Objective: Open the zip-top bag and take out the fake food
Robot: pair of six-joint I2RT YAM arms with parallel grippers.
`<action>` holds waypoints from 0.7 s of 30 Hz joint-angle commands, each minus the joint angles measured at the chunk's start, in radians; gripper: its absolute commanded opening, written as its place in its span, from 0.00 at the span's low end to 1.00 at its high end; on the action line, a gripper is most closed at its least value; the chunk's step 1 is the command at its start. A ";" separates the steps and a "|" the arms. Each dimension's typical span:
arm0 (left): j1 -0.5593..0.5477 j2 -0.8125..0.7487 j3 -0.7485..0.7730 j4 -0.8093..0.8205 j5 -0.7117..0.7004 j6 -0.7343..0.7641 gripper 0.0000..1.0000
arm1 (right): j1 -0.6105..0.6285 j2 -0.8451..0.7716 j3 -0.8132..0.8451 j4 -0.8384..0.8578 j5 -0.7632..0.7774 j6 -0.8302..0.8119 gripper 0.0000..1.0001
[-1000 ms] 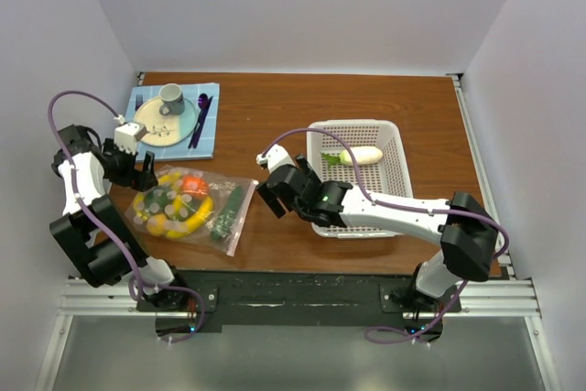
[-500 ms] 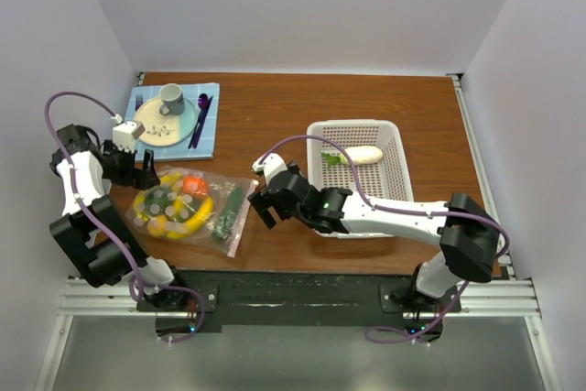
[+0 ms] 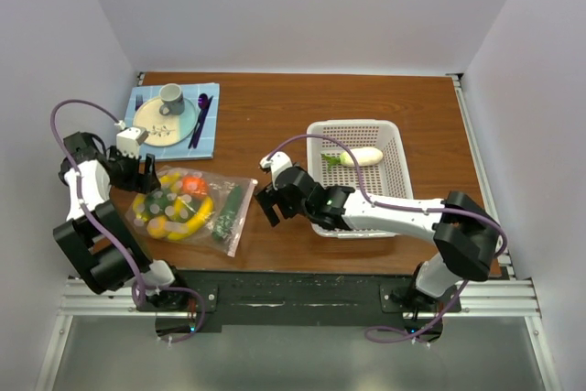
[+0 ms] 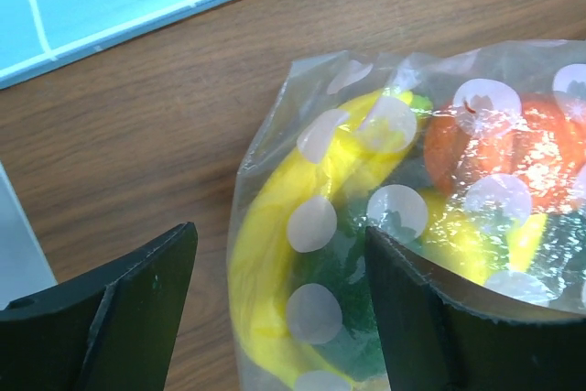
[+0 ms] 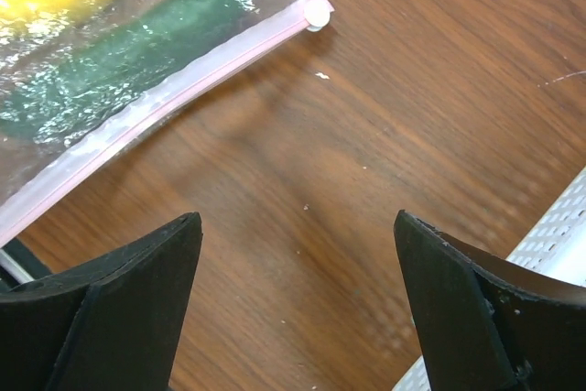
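Clear dotted plastic zip-top bag (image 3: pixel 192 205) was found beneath spread left gripper (image 4: pixel 279 244), zipper (image 5: pixel 165 100) ahead of spread right gripper (image 5: pixel 298 226) (opening presumably intended).

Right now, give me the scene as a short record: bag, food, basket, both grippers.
bag: lying on the table, left of centre; zipper strip looks shut
food: inside the bag; banana, tomato and a green piece show
basket: right side, one whitish piece in it
left gripper: open, over the bag's banana end
right gripper: open, over bare table by the zipper end
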 commanded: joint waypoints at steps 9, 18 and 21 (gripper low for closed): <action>-0.049 0.000 -0.060 0.146 -0.057 -0.052 0.70 | 0.029 0.079 0.003 0.111 0.024 0.006 0.83; -0.127 -0.017 -0.109 0.179 -0.083 -0.078 0.54 | 0.066 0.211 0.111 0.158 -0.018 0.003 0.85; -0.150 -0.023 -0.131 0.187 -0.095 -0.082 0.46 | 0.066 0.243 0.134 0.206 -0.041 0.020 0.87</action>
